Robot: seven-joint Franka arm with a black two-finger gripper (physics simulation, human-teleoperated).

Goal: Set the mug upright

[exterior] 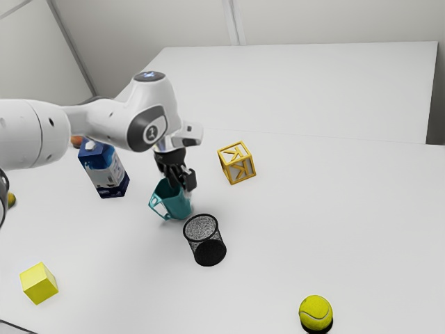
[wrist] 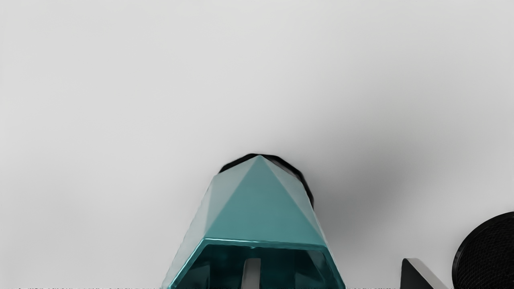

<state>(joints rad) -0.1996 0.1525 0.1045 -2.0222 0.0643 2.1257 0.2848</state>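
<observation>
mug [exterior: 172, 202] on the bench [exterior: 278, 229], mouth up, apparently on its base; slight lean hard to exclude under the hand. jaws spread: one fingertip [wrist: 251, 275] inside the mouth, other outside, off the wall. uprighting looks achieved; probably only withdrawal left.
</observation>
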